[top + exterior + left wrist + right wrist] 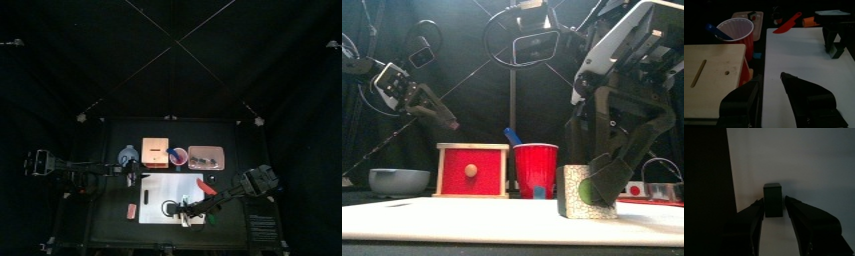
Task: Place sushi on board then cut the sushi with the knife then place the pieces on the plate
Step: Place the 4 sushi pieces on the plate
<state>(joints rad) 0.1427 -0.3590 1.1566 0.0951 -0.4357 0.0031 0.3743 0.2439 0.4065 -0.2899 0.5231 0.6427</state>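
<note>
Left arm: comes in from the left, raised above the bench.
Left claw (769,79): jaws apart, holding nothing.
Right arm: reaches steeply down from the right.
Right claw (773,204): low, jaws open around a sushi piece (773,192).

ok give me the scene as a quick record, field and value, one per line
sushi roll: upright on the white board
right gripper: open around the sushi roll
left gripper: open, empty, above the board's left edge
red knife: lying on the board near the right gripper
blue knife: in the red cup
pink tray: behind the board, right of the cup
stage: sushi on the board, both knives unheld
</note>
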